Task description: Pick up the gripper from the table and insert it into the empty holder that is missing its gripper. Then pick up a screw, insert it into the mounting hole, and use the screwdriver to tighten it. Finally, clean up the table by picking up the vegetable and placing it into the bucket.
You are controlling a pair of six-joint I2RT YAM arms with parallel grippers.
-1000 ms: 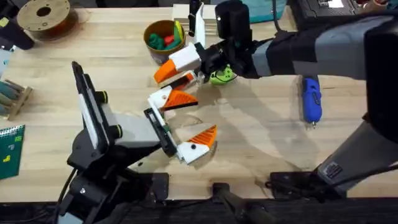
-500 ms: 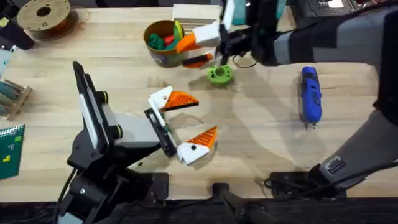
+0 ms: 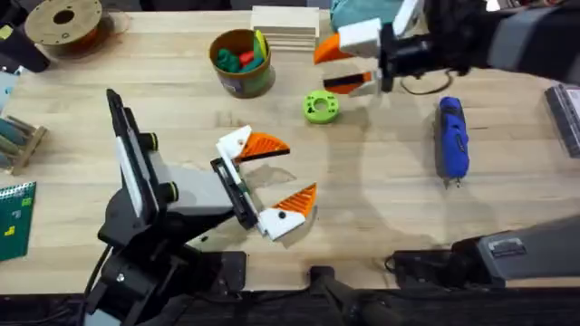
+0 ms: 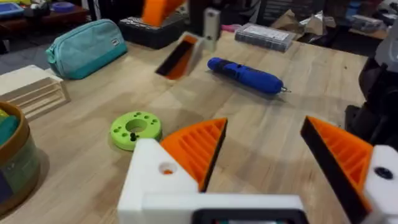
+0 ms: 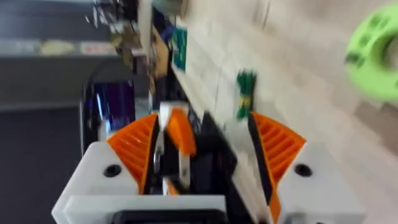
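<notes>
Your left gripper (image 3: 269,179) hovers above the table, its jaws spread with nothing between them. From overhead you see the bucket (image 3: 240,62) at the back. Your right gripper (image 3: 355,60) hovers released beyond the green disc (image 3: 320,107); the screwdriver (image 4: 244,74) lies alongside, its metal bit clear in the left wrist view.

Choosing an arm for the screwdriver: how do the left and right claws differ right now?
Position: the left claw sits mid-table, while the right claw is at the table's far side, beyond the green disc. Direction: the left claw's tips point right, the screwdriver's way, and the right claw's point left. Both stand open, with orange pads.
</notes>
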